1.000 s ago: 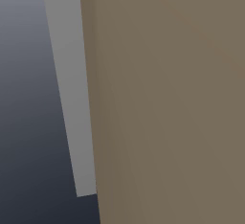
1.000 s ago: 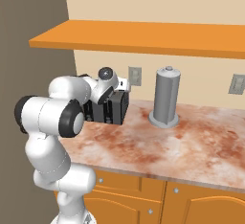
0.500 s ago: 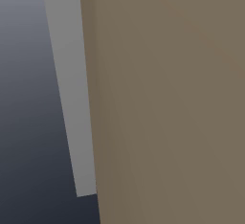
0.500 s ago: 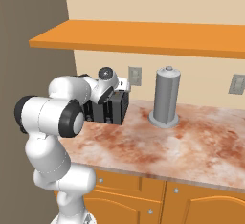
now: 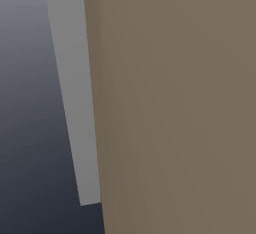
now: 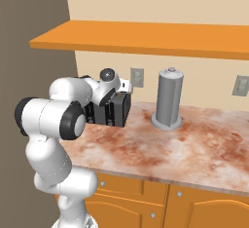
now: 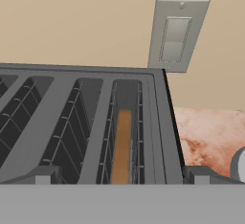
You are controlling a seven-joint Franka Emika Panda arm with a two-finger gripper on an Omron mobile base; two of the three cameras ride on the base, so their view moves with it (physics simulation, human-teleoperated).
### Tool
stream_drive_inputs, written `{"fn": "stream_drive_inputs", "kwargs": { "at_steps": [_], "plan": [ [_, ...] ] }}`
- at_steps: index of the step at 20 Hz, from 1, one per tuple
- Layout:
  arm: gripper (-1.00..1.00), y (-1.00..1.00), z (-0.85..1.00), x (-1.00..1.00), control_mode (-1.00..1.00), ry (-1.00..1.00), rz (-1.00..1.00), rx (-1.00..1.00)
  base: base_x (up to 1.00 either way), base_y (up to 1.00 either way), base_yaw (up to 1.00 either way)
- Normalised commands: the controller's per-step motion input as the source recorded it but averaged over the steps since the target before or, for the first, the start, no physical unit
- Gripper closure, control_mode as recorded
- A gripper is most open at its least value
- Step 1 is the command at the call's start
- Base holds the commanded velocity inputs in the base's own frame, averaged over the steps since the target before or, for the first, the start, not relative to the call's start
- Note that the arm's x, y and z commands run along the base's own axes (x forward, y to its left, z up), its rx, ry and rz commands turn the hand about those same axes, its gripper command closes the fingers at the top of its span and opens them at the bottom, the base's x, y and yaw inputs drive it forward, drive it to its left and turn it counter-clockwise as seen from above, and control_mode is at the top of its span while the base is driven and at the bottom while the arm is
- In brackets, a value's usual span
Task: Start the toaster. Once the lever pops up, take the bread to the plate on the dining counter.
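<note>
Claw (image 7: 119, 182) spread wide and empty just above the toaster (image 7: 86, 127), the bread (image 7: 121, 146) sunk upright in the toaster's slot nearest the wall outlet (image 7: 177, 34); risk: descending fingers strike the slot walls and miss the slice.

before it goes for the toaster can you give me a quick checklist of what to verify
1. Bread seated in a toaster slot: ok, it stands on edge, low in the rightmost slot seen in the hand view.
2. Gripper open: ok, finger tips stand wide apart at the toaster's near edge.
3. Gripper empty: ok, nothing between the tips.
4. Hand lined up over the toaster: ok, the hand view looks down into the slots at a slant.
5. Toaster lever position: cannot tell, no lever is visible.
6. Grey canister clear of the arm: ok, it stands apart to the toaster's right on the counter.
</note>
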Motion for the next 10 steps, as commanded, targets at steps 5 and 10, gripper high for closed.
{"fn": "stream_drive_inputs", "kwargs": {
  "at_steps": [5, 10],
  "plan": [
    [-1.0, 0.0, 0.0, 0.0, -1.0, 0.0, 0.0, 0.0, 0.0, 0.0, 0.0],
    [-1.0, 0.0, 0.0, 0.0, -1.0, 0.0, 0.0, 0.0, 0.0, 0.0, 0.0]
  ]
}}
